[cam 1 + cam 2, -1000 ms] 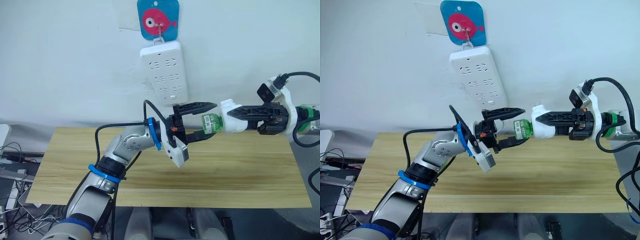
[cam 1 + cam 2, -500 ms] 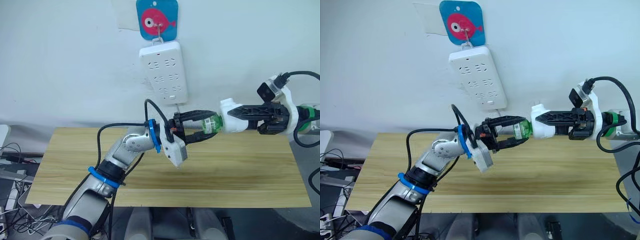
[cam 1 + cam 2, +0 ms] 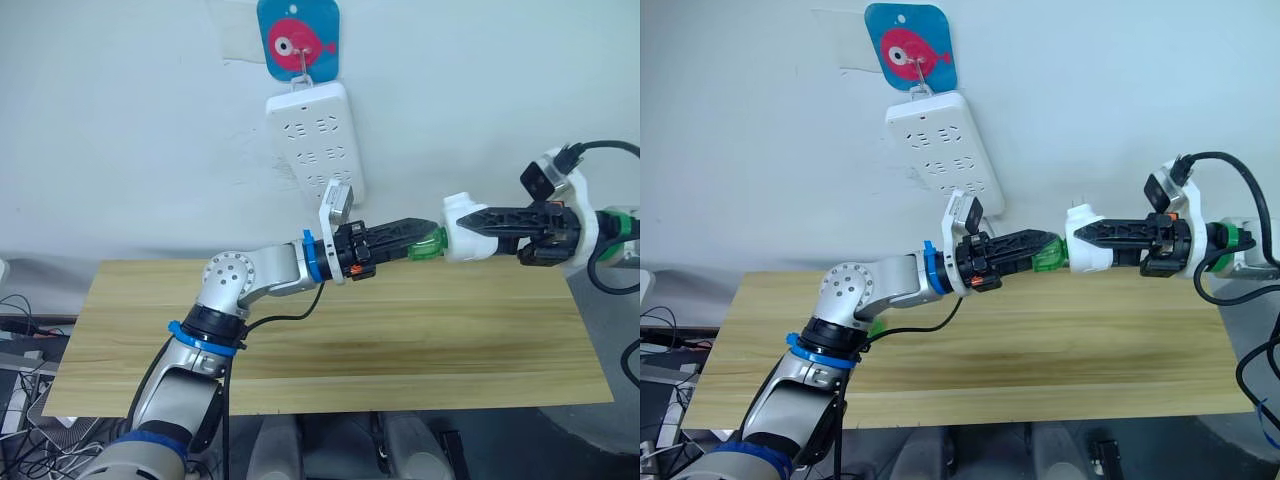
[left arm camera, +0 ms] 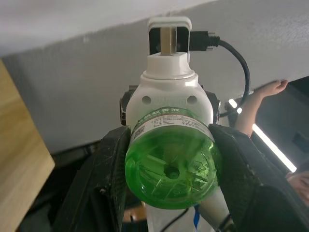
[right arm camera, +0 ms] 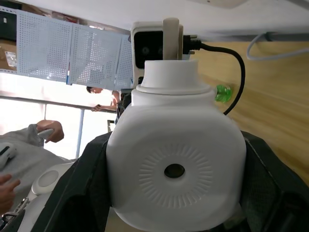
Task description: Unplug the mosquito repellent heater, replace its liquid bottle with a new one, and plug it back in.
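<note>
Both arms are up in the air above the wooden table (image 3: pixel 400 340): the right gripper (image 3: pixel 478 222) is clamped around the white heater (image 3: pixel 462 228), and the left gripper (image 3: pixel 418 236) is squeezed onto the green bottle (image 4: pixel 170 166) still sitting in it. The bottle has a white label (image 4: pixel 169 118), but I can't read the print. A white power strip (image 3: pixel 312 140) hangs on the wall behind, under a blue tag with a pink fish (image 3: pixel 297 38).

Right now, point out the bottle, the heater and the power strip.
bottle (image 4: pixel 170 166): left wrist view, on its green base.
heater (image 5: pixel 175 170): right wrist view, on its white ribbed face.
power strip (image 3: pixel 312 140): left eye view, on its socket face, hanging on the wall.
</note>
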{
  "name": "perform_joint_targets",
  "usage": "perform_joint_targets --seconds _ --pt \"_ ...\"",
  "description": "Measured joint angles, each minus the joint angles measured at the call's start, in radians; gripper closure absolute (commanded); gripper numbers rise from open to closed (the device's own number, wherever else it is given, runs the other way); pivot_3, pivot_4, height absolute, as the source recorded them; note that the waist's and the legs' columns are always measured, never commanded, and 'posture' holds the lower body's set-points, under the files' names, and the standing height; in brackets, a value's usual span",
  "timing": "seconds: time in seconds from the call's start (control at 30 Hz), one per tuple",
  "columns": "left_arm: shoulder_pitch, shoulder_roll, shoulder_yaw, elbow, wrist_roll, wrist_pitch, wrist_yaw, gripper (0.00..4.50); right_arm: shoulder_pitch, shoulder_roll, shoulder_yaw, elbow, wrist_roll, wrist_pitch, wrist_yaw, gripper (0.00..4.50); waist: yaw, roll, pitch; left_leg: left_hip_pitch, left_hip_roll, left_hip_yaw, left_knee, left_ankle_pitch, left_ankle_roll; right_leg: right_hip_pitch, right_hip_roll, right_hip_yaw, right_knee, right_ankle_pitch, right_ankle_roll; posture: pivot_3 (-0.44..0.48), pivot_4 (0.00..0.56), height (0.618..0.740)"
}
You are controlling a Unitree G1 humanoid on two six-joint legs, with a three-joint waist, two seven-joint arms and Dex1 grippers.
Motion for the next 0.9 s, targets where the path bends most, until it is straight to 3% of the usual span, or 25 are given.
perform_joint_targets --seconds 0.17,0.3,0.4,0.47,0.57,0.63,0.7,0.8,0.9 --pt "-0.003 -0.011 0.079 0.013 -0.007 0.01 0.069 0.01 0.0 -0.005 0.009 -0.03 -0.01 0.037 -0.007 1.51 0.003 0.0 0.0 0.0 0.0 0.001 0.001 0.0 -0.001 0.0 0.0 0.001 0.0 0.0 0.0 -0.151 0.265 0.74" --pt "-0.003 -0.016 0.1 0.012 0.02 0.026 0.076 0.01 0.0 -0.004 0.009 -0.025 -0.009 0.04 -0.007 1.51 0.005 0.0 0.0 0.0 0.0 0.001 0.001 0.001 -0.001 0.0 0.0 0.0 0.0 0.0 0.0 -0.156 0.267 0.74" --pt "-0.004 0.036 0.118 -0.021 0.144 0.033 -0.013 0.01 -0.002 -0.004 0.009 -0.007 -0.009 0.041 -0.007 1.51 0.005 0.0 0.0 0.0 0.0 0.001 0.0 0.001 -0.001 0.0 0.0 0.001 0.0 0.0 0.0 -0.164 0.269 0.74" --pt "-0.008 0.114 0.125 -0.102 0.294 0.008 -0.143 0.01 -0.005 -0.006 0.009 0.023 -0.009 0.045 -0.006 1.51 0.002 0.0 0.0 0.0 0.0 0.003 0.0 0.001 -0.001 -0.001 0.0 0.002 0.0 0.0 0.0 -0.165 0.269 0.74" --pt "-0.005 0.285 0.119 -0.316 0.574 -0.129 -0.437 0.01 -0.012 -0.018 0.009 0.08 -0.01 0.057 -0.005 1.51 0.001 0.001 0.001 0.0 0.001 0.005 -0.002 0.001 -0.002 -0.002 0.001 0.004 -0.001 0.0 0.0 -0.153 0.271 0.74" --pt "0.042 0.372 0.077 -0.464 0.832 -0.353 -0.633 0.01 -0.023 -0.021 0.009 0.108 -0.009 0.059 -0.003 1.51 0.002 0.003 0.0 0.0 0.001 0.007 -0.004 0.001 -0.002 -0.002 0.0 0.005 -0.004 0.0 0.0 -0.149 0.269 0.74" --pt "0.138 0.375 0.007 -0.517 1.116 -0.649 -0.762 0.01 -0.03 -0.023 0.009 0.125 -0.009 0.06 0.001 1.51 0.007 0.005 0.0 0.003 0.001 0.009 -0.007 0.001 -0.002 0.002 -0.001 0.005 -0.008 0.0 0.0 -0.147 0.269 0.74" --pt "0.232 0.315 -0.062 -0.411 1.498 -1.117 -0.786 0.01 -0.037 -0.024 0.013 0.138 -0.008 0.06 0.013 1.51 0.012 0.005 0.0 0.003 0.001 0.009 -0.007 0.0 -0.001 0.001 -0.001 0.005 -0.009 0.0 0.0 -0.147 0.27 0.74" --pt "0.233 0.245 -0.056 -0.226 1.844 -1.602 -0.685 0.01 -0.049 -0.024 0.032 0.138 -0.007 0.061 0.022 1.51 0.024 0.005 0.0 0.002 0.001 0.009 -0.007 -0.001 0.002 0.001 -0.001 0.005 -0.009 0.0 0.0 -0.149 0.273 0.74"
